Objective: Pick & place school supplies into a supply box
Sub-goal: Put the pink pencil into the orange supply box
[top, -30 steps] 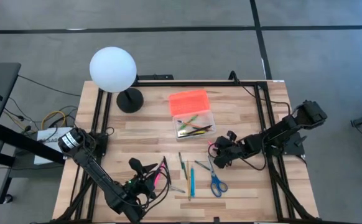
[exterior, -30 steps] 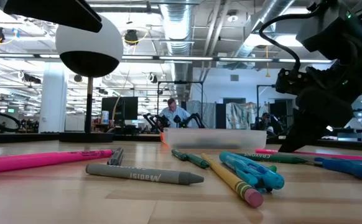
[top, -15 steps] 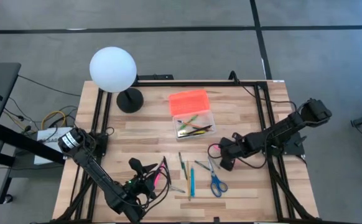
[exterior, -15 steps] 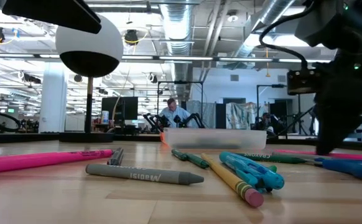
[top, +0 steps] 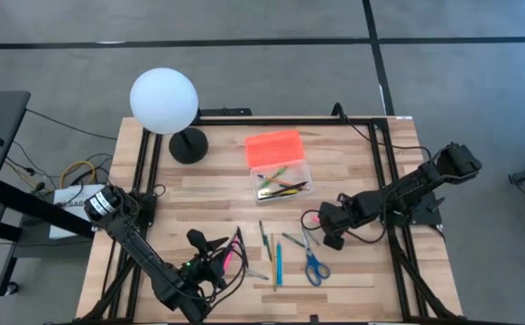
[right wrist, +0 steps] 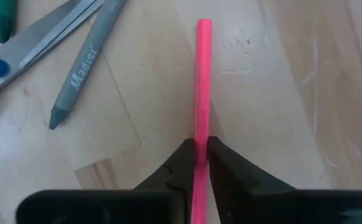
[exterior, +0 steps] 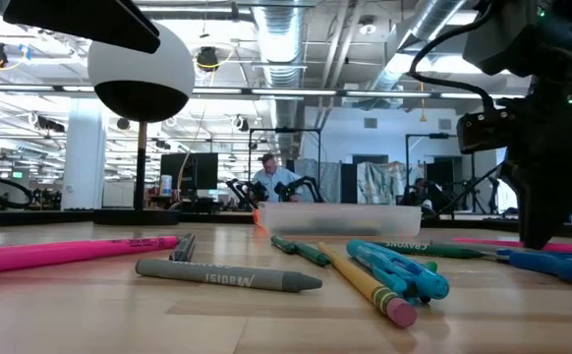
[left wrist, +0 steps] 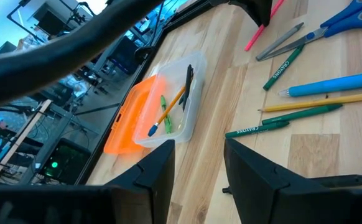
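High view: right gripper (top: 321,226) low on table, right of scissors (top: 314,264); supply box (top: 278,166) well apart, lid open.
Right wrist view: fingers pinching pink pencil (right wrist: 201,93) lying flat. Grasp step; next lift, carry to box.
Left wrist view: left gripper (left wrist: 196,165) idle, spread.

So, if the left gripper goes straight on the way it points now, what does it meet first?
Probably the supply box. In the left wrist view the open left gripper points over bare table at the box; the pens lie off to one side. Depth is hard to judge.
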{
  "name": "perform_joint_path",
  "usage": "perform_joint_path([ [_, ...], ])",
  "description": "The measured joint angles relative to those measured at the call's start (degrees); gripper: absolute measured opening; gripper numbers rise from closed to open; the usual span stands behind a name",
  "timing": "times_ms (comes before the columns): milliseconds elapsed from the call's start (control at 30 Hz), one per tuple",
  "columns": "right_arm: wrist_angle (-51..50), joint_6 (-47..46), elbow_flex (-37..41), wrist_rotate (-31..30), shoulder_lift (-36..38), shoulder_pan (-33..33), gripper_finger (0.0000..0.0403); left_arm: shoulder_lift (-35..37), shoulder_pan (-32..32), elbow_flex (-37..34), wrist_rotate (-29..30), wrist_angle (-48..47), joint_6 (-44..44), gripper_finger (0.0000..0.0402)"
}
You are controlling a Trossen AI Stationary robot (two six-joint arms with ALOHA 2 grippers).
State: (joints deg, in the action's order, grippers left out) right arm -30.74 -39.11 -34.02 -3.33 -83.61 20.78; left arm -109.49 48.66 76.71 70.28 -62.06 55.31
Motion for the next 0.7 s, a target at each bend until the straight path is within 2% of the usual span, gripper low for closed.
perform_joint_path([
  [367,-0.34,1.08,-0.08,2.50,0.00,-1.39,0.0094,0.00,0.00,0.00,0.00,0.02,0.00,0.0134],
  [500,-0.43,1.68,-0.09,3.18,0.00,-2.74,0.0090,0.00,0.00,0.00,-0.12,0.02,0.02,0.0134],
  [700,-0.74,3.15,-0.11,3.43,0.00,-3.93,0.0055,0.00,0.00,0.00,-0.52,0.02,0.07,0.0134],
])
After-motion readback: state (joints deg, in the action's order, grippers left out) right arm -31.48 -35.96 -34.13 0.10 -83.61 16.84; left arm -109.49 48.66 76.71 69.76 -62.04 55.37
